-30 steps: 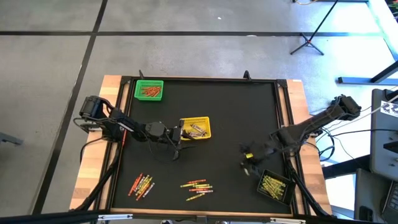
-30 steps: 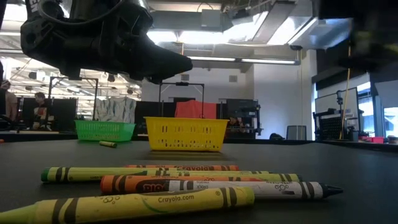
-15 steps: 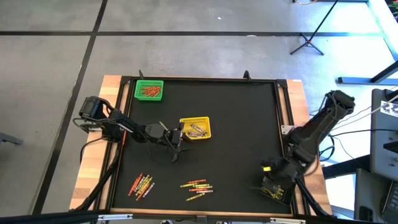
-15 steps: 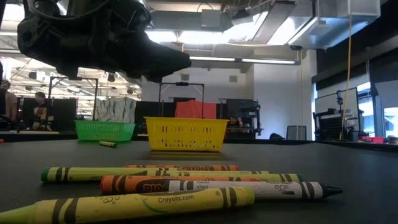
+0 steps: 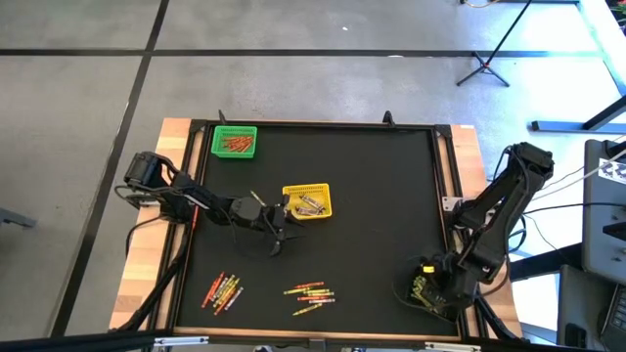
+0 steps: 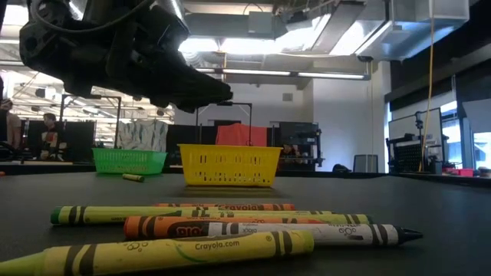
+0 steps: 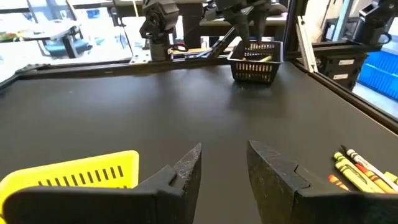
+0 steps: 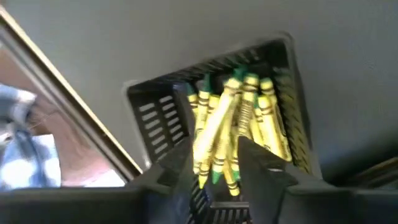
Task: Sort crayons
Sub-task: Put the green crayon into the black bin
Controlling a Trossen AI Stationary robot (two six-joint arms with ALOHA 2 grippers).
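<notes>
Black mat is my reference surface; I read positions off the yellow basket near its middle. Far left of that basket and toward the rear edge, the green basket holds orange-red crayons. My left arm reaches in low from the left edge, nearly horizontal, and its left gripper hangs just in front of the yellow basket's left corner, fingers parted with a narrow gap and nothing between them. Two loose groups of crayons lie on the mat nearer the front edge; in the low view I read "Crayola" on the nearest yellow one. Far right of the yellow basket, my right arm folds steeply down at the front right corner, the right gripper poised over the black basket of yellow-green crayons, jaws partly apart with several crayons showing between them; I cannot tell whether any is gripped.
</notes>
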